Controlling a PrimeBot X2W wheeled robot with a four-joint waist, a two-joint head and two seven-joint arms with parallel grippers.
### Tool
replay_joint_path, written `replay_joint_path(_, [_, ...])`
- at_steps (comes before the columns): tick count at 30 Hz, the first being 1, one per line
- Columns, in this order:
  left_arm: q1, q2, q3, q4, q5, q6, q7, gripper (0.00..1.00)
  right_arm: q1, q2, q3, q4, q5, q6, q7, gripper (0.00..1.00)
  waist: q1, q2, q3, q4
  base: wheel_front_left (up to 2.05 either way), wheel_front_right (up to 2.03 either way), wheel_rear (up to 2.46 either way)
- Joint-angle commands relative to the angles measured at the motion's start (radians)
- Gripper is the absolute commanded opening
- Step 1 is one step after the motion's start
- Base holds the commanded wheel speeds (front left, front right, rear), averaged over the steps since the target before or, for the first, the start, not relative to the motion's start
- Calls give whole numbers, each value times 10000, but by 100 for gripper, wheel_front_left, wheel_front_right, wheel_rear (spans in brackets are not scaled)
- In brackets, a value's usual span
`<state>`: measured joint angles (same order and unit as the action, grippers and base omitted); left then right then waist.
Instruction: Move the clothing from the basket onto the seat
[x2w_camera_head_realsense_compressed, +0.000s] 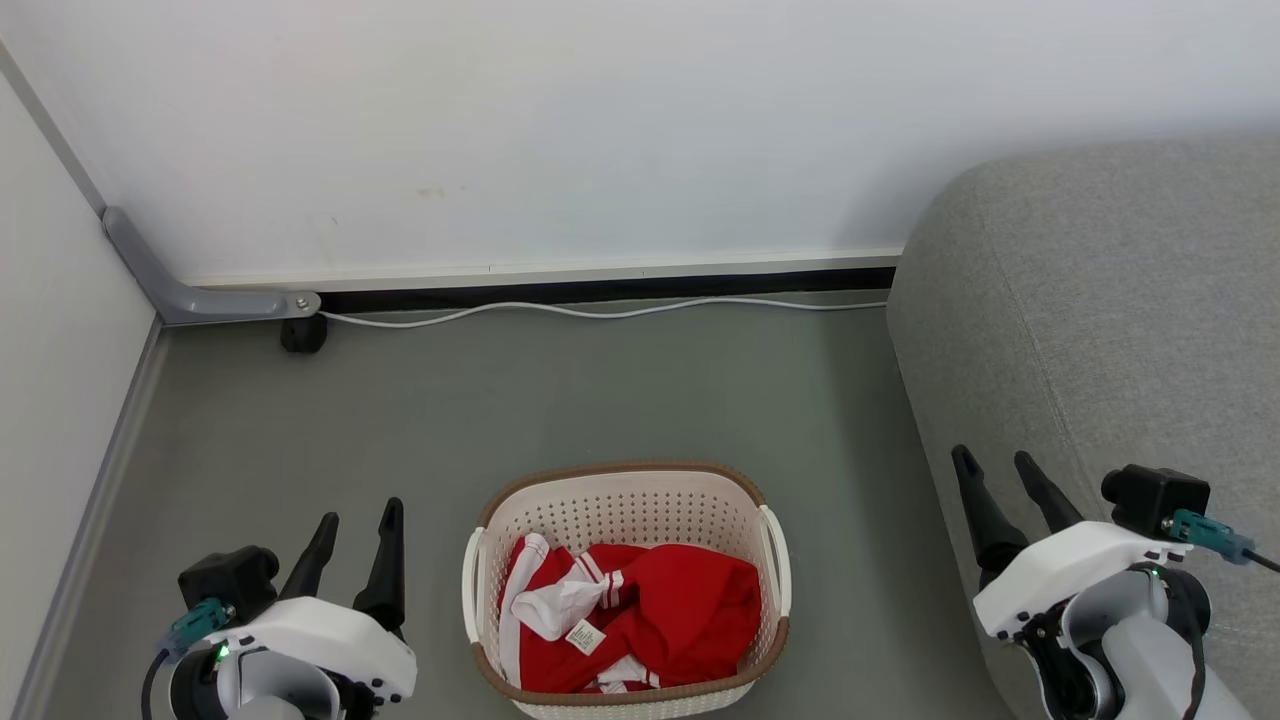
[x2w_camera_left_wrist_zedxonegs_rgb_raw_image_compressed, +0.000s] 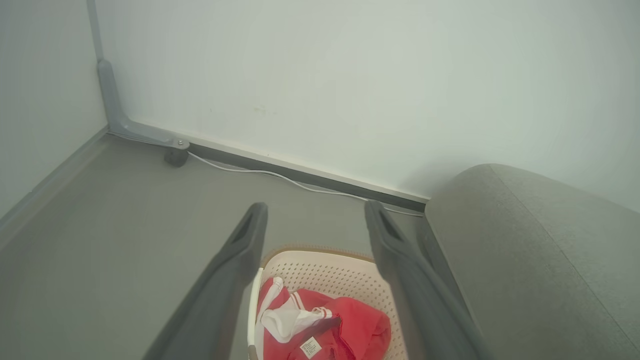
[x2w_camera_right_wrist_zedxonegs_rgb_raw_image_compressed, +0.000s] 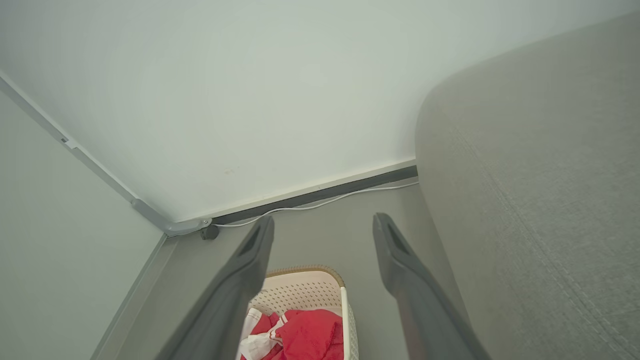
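Lying in the basket: clothing, perhaps several.

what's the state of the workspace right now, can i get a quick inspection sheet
surface: grey floor, with the basket standing on it
job's things: red clothing with white trim, bunched inside the white basket; grey sofa on the robot's right, apart from the basket
clutter: nothing seen
grippers: left gripper open and holding nothing, left of the basket; right gripper open and holding nothing, by the sofa's near edge
cables: white cable lying on the floor along the foot of the wall
surroundings: plain white wall; grey bracket with a small black wheel in the corner
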<state>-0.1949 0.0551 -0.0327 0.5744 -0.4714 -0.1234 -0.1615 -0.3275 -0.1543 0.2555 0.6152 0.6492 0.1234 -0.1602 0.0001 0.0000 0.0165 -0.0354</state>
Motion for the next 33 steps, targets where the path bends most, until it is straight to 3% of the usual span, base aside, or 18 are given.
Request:
replay_joint_path(1, [-713, 191, 201, -80, 437, -51, -202, 100, -540, -159, 283, -45, -384, 63, -218, 100, -1, 0, 5, -4, 0, 0, 0])
replay_joint_path(28, [-1407, 219, 390, 238, 3988, -28, -997, 100, -1501, -505, 1042, 586, -3154, 73, -1010, 100, -1, 0, 33, -117, 0, 0, 0])
replay_joint_path(33, [-1348, 190, 543, 234, 3995, 3, -1002, 100, -1415, -461, 791, 490, -3314, 73, -1016, 100, -1, 0, 14, -117, 0, 0, 0])
